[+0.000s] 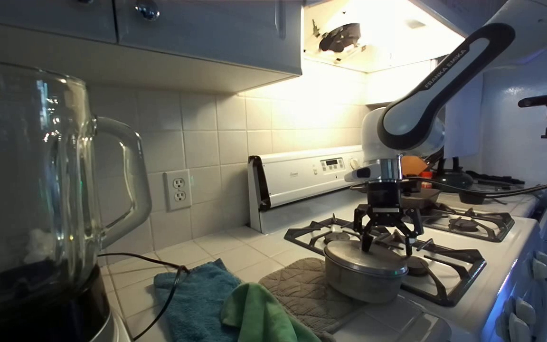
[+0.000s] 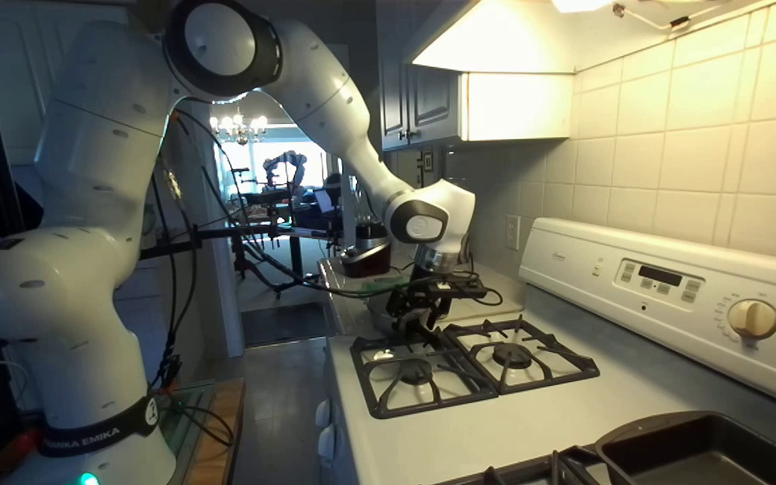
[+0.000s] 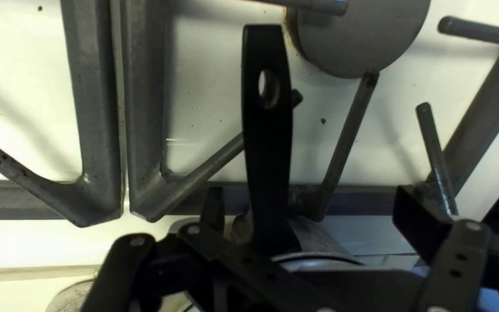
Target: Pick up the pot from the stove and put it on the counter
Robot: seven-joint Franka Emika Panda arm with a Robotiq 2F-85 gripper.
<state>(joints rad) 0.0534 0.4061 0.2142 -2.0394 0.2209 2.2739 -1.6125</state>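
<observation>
- End effector (image 1: 387, 249) points down with its fingers (image 1: 367, 242) spread wide apart, above and around the far right part of the pot in an exterior view.
- Pot (image 1: 366, 282), round and silver-grey, stands upright just left of the burner grates, on the side of the white tiled tabletop (image 1: 226, 244); it overlaps the right edge of the grey quilted mat (image 1: 302, 289). Whether its base meets mat, tile or both cannot be told.
- Domed lid (image 1: 349, 251) sits on the pot, so the contents are hidden.
- Blender jar (image 1: 17, 166), clear glass, stands at near left; a whitish patch shows low in the glass, inside or behind, which cannot be told.
- Dark rectangular pan (image 2: 704, 461) lies at near right on the white stove (image 2: 422, 438), its inside floor in sight.
- Dark kettle (image 1: 453, 179) stands at far right, its inside hidden.
- Seen from across the stove, the pot lies just beyond the end effector, partly hidden by it.
- Black handle (image 3: 269, 151) of the pot reaches over the burner grates (image 3: 143, 108) in the wrist view, between the fingers and nearer the left one; whether they touch cannot be told.
</observation>
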